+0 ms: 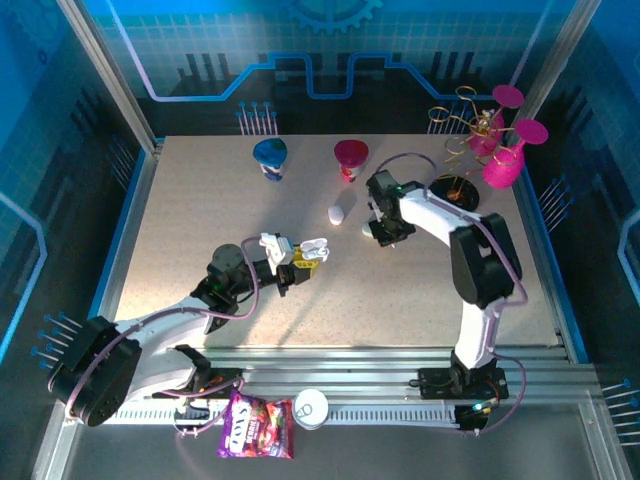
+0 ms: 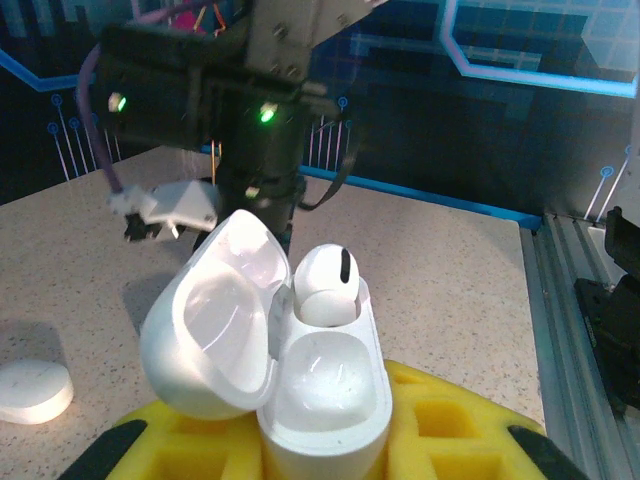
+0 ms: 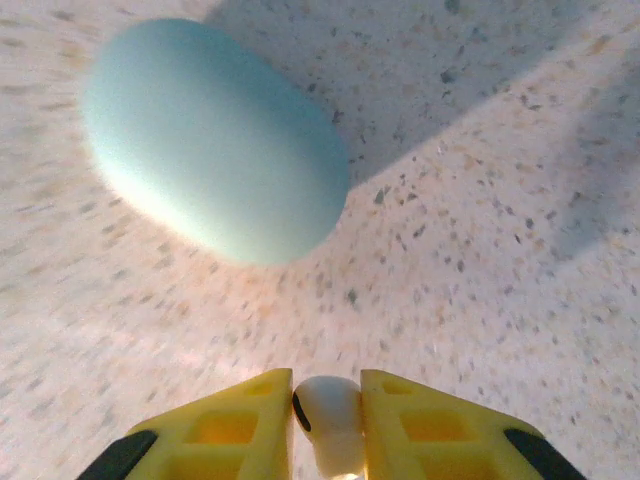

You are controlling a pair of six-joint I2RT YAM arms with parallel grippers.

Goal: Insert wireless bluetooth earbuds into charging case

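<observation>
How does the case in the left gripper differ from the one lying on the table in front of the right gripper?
The held case has its lid swung open; the table case is shut. The held case is clamped in the left gripper; the table case lies free on the tabletop. The held case shows one earbud seated inside; the table case's inside is hidden. Both are smooth, rounded and pale.

The speckled beige table (image 1: 200, 220) carries a blue goblet (image 1: 270, 157) at eleven o'clock and a red goblet (image 1: 350, 158) at twelve, both near its far edge. A closed white earbud case (image 1: 336, 214) lies just beyond centre. At two o'clock stands a gold wire rack (image 1: 458, 188) holding pink goblets (image 1: 500, 168).
</observation>
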